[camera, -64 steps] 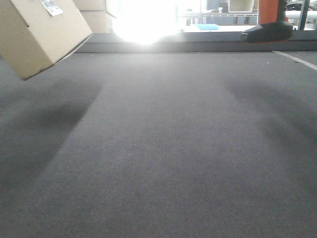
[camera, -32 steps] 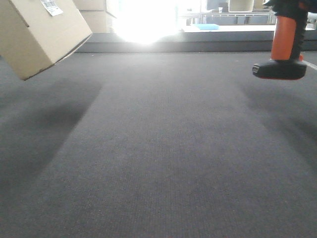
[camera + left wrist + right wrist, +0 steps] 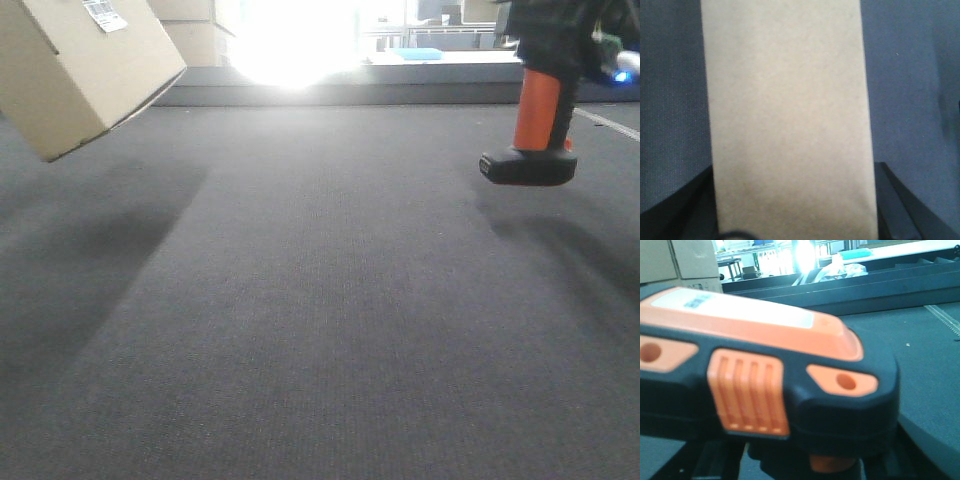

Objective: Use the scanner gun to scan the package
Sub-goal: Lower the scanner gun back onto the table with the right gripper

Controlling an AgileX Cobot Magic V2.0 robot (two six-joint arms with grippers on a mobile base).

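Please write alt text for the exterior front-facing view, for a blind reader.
A tilted tan package with a white label is held above the grey mat at upper left; at upper right, an orange-handled scanner gun hangs upright, black foot downward.

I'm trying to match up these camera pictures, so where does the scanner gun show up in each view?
Exterior front-facing: scanner gun at upper right, upright, its foot above the grey mat.
Left wrist: not in it; the package fills the middle.
Right wrist: scanner gun close up, its head filling left and centre.
Shared landmark: the grey mat, seen in all three views.
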